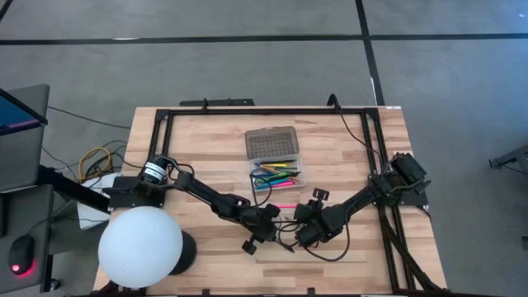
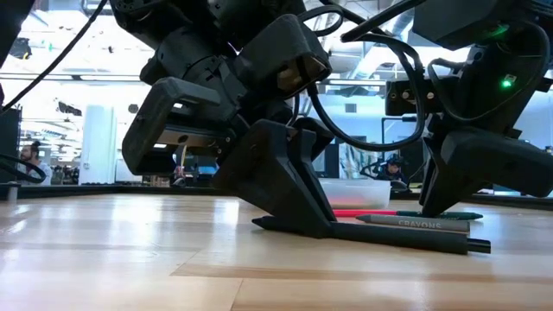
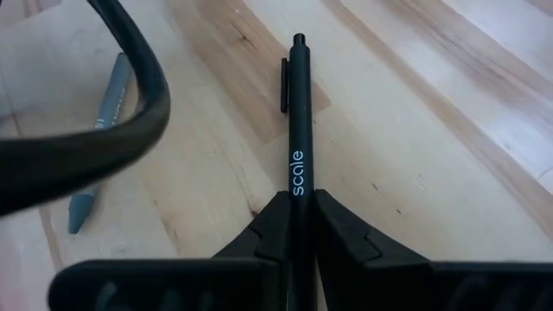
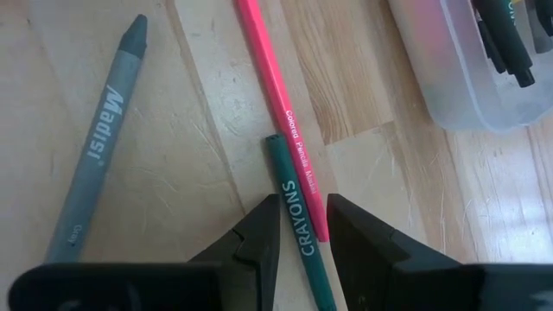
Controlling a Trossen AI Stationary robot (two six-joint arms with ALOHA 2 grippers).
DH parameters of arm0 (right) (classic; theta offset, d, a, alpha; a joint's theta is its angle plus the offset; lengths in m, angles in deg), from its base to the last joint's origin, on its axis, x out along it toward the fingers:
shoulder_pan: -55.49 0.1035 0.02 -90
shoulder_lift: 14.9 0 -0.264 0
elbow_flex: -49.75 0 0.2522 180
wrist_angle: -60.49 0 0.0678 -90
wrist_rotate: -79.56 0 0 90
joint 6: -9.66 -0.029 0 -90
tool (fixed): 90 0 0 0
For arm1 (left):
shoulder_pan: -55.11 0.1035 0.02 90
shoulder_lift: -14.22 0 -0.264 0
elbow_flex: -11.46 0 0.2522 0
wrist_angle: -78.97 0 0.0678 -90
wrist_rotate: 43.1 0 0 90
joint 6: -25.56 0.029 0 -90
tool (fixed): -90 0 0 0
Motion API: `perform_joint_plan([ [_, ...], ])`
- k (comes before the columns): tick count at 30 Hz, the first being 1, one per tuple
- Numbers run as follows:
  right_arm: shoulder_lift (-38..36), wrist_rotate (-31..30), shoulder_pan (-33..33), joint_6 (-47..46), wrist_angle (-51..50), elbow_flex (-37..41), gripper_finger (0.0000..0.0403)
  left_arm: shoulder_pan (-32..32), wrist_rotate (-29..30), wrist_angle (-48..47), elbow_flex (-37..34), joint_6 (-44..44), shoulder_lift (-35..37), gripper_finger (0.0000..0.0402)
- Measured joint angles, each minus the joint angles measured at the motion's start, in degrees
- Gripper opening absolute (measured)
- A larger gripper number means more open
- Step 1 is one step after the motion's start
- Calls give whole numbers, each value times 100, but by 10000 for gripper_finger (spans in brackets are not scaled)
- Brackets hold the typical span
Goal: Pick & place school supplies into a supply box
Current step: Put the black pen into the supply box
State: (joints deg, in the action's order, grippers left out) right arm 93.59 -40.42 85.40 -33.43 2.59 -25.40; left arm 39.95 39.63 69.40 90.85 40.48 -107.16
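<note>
1. Wooden table [image 1: 198, 140] carries the supply box [image 1: 278, 175], open, beyond both arms.
2. Left gripper [image 3: 299, 216] pinches a black pen [image 3: 298, 112] lying flat, lengthwise between its fingers.
3. Right gripper [image 4: 302, 226] straddles a green crayon [image 4: 294, 207], fingers slightly spread, pink pencil [image 4: 272, 82] touching alongside.

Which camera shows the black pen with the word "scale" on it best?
The left wrist view: the black pen fills the middle, its lettering readable, gripped between the left hand fingers. The low view shows it side-on lying on the table. The high view shows only a tiny dark sliver; the right wrist view misses it.
</note>
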Motion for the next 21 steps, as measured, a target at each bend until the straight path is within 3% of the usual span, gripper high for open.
perform_joint_plan([
  [6, 0, -17, 0, -4, 73, 39, 90, -35, 140, -201, -15, -22, 177, 30],
  [14, 0, -17, 0, -11, 114, 87, 90, -228, 808, -684, -33, -102, 356, 25],
  [21, 0, -15, 0, -7, 111, 90, 90, -212, 859, -831, -28, -265, 371, 25],
])
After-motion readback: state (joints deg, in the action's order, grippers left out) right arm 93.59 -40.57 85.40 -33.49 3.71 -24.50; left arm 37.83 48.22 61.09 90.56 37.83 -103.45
